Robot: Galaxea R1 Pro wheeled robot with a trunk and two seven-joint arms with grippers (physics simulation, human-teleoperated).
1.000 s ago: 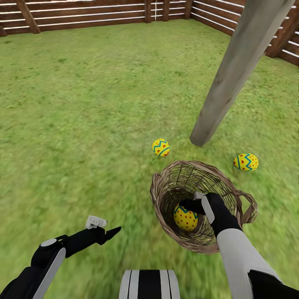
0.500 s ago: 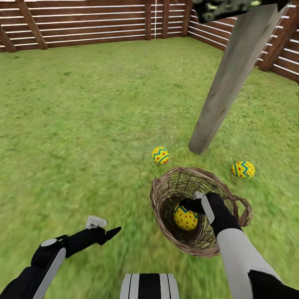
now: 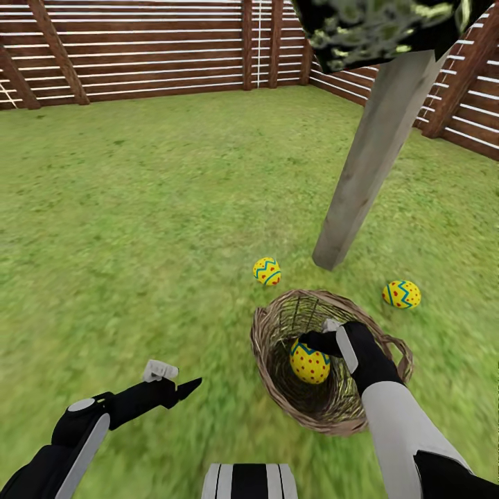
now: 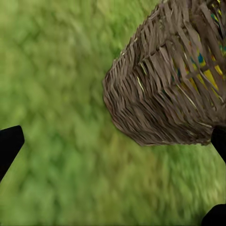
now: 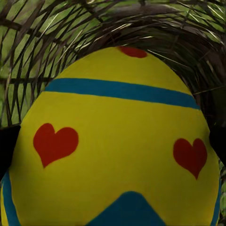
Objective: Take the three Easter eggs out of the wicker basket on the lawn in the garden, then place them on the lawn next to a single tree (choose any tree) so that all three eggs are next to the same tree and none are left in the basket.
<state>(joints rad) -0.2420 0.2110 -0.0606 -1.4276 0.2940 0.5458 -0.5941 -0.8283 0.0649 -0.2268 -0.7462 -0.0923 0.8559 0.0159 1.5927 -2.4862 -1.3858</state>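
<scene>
Camera tilted up; arms unmoved. Right jaws (image 3: 324, 339) clamp egg (image 3: 310, 362) in basket (image 3: 277, 326); wrist shows hearts. Left jaws (image 3: 173, 381) spread, empty.

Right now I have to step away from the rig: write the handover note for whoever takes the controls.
Right gripper: inside the wicker basket, closed around the last egg; the right wrist view shows that egg between its fingers.
Left gripper: open, holding nothing, above the lawn left of the basket.
Done: two eggs lie on the grass near the tree trunk, one to its left, one to its right.
Left: lift the third egg out, set it beside the same trunk, release.
</scene>
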